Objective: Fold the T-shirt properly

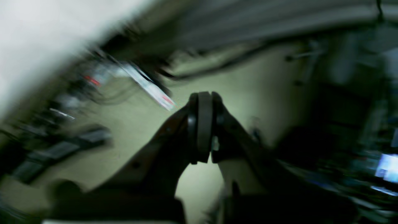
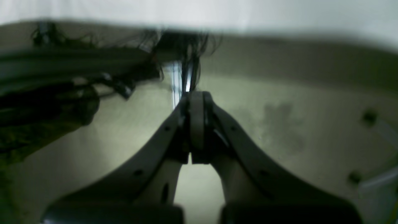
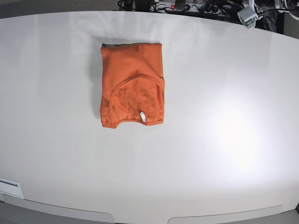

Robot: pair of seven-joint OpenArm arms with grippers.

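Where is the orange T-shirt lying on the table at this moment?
In the base view, the T-shirt lies folded on the white table, left of centre and toward the far edge, with neither gripper near it.

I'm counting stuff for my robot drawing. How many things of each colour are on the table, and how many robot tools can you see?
Orange: 1, the folded T-shirt, with a tiny white tag
White: 1, the table
Dark: 2, the left tool and the right tool, both shut
Total: 4
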